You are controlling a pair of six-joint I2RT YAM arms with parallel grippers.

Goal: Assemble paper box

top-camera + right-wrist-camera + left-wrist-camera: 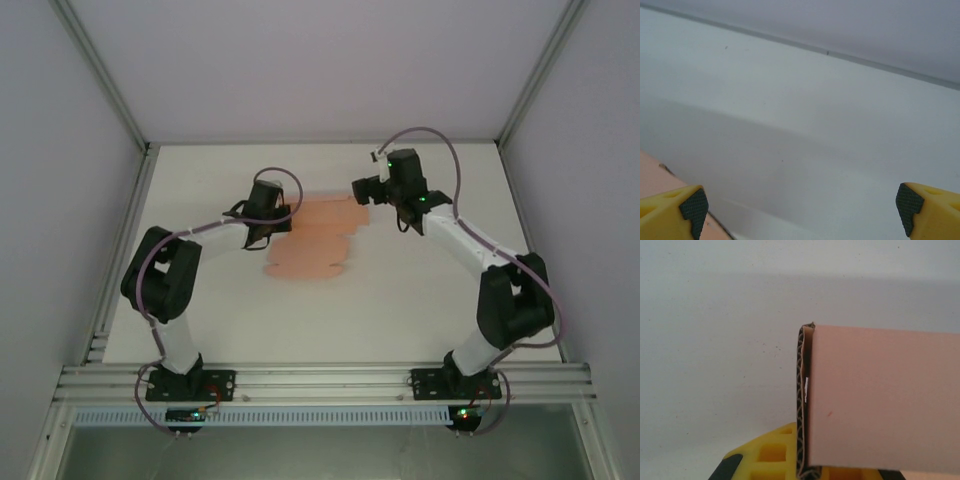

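Left pincer (807, 471) gripping paper box (880, 400), plain pink

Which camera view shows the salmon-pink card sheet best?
Top external: the salmon-pink card sheet lies almost whole, with its outline clear. Left wrist shows one folded flap close up; right wrist, a corner.

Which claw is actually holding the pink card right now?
The left claw, shut on a folded edge of the paper box. The right claw stands wide open beside it, nothing between its fingers.

Overhead rear overview, close wrist views
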